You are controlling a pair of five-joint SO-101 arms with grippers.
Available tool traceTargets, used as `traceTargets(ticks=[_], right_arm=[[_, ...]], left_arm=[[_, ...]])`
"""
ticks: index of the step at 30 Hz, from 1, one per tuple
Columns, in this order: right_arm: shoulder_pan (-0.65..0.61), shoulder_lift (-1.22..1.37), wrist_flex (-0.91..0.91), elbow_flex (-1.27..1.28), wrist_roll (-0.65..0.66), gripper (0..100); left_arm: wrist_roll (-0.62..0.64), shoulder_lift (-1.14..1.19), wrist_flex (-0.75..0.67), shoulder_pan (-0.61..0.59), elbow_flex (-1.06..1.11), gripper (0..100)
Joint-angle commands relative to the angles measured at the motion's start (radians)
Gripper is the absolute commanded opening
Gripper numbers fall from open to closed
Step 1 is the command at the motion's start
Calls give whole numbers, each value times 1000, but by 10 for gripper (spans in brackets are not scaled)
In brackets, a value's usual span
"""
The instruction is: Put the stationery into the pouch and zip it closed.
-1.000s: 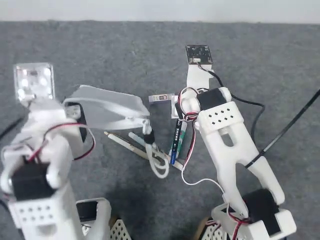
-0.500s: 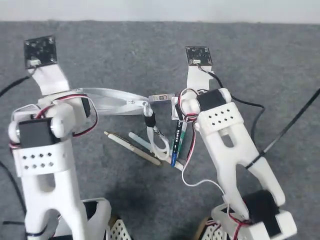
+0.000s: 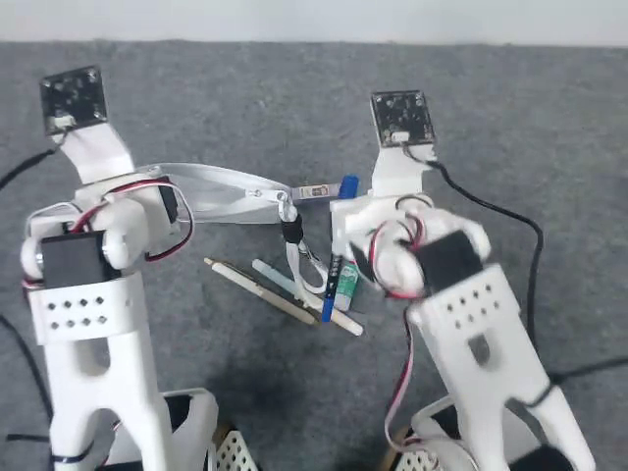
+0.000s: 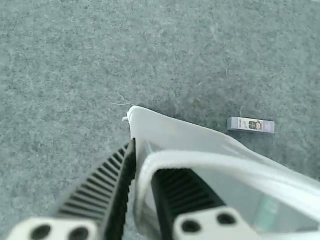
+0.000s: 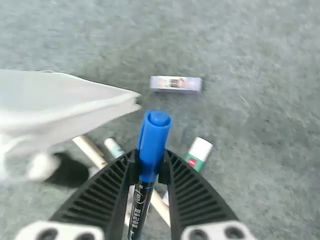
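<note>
My left gripper is shut on the edge of the white translucent pouch, holding it above the grey mat; from above, the pouch stretches rightward from that gripper. Its strap with a black slider hangs down. My right gripper is shut on a blue pen, cap end just right of the pouch's tip. In the high view the blue pen slants beside my right gripper.
On the mat lie a small wrapped eraser, a wooden pencil, a pale pen and a green-and-white marker. The mat's far edge meets a light wall.
The right arm has lifted the blue pen off the mat and tipped its cap end up beside the pouch's tip. The left arm swung upright and pulled the pouch flatter.
</note>
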Motion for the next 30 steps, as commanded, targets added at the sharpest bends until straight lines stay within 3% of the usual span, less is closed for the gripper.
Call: traceTargets(ticks=[1, 12, 23, 30], right_arm=[[-67, -137, 2, -8, -9, 7], [-214, -404, -18, -8, -9, 7], [-268, -430, -450, -6, -3, 7], [-265, -429, -615, -5, 35, 7]], left_arm=[[20, 5, -26, 2, -5, 9], [20, 5, -25, 2, -4, 10], [20, 5, -31, 0, 7, 10], [20, 3, -29, 0, 5, 10]])
